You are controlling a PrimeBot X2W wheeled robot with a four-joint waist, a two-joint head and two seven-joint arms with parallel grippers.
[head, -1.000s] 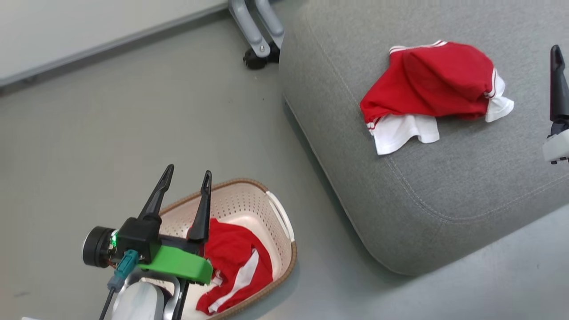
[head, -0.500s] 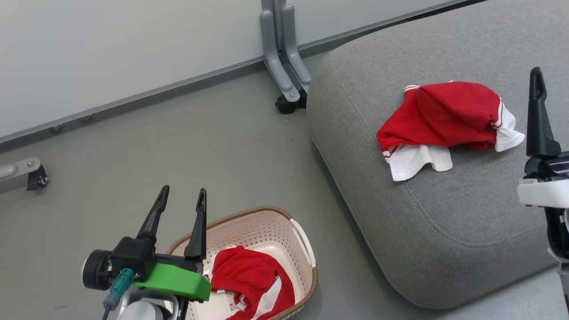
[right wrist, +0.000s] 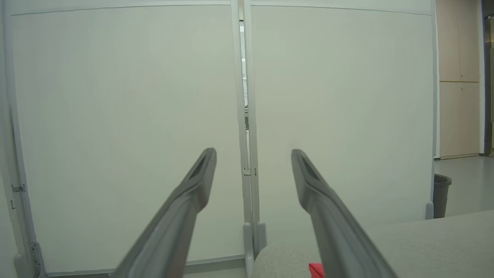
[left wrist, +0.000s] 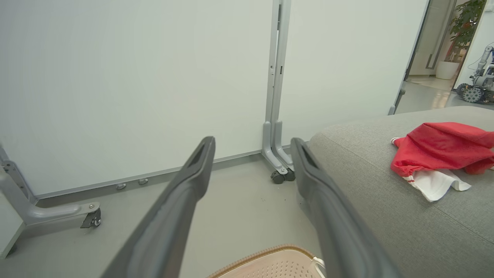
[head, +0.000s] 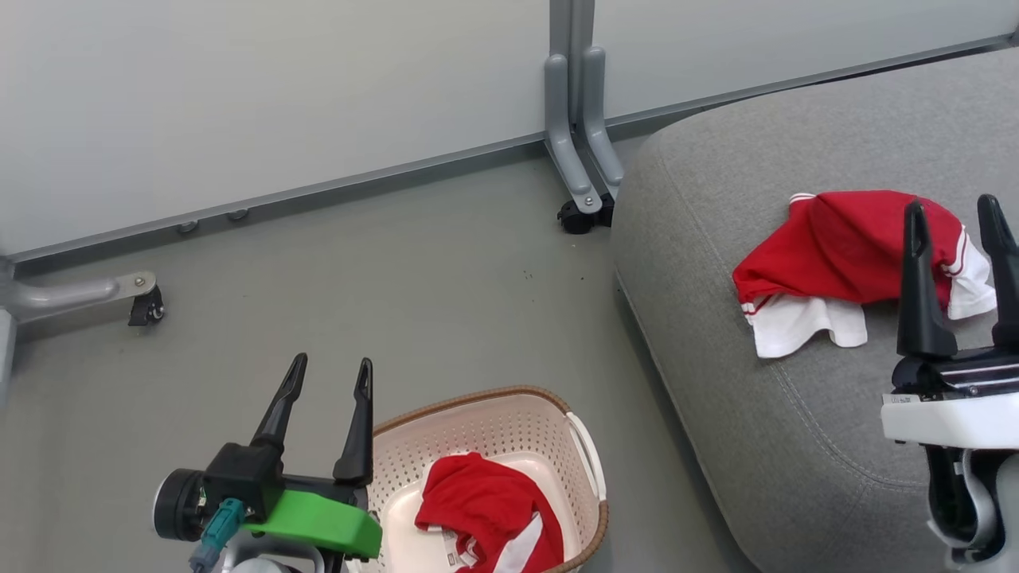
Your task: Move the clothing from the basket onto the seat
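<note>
Clothing [head: 844, 247] was not moved, only the view was raised; one piece [head: 486, 509] is left in the basket [head: 493, 430]; both jaws are held apart, empty.

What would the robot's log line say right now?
left gripper: open | right gripper: open | seat: first garment | basket: second garment

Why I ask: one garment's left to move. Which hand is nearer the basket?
Left. The left hand hovers beside the basket; the right hand is over the seat, by the other garment.

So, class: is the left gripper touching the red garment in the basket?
Apart. Head view: the open left gripper sits beside the basket, clear of the garment inside.
</note>
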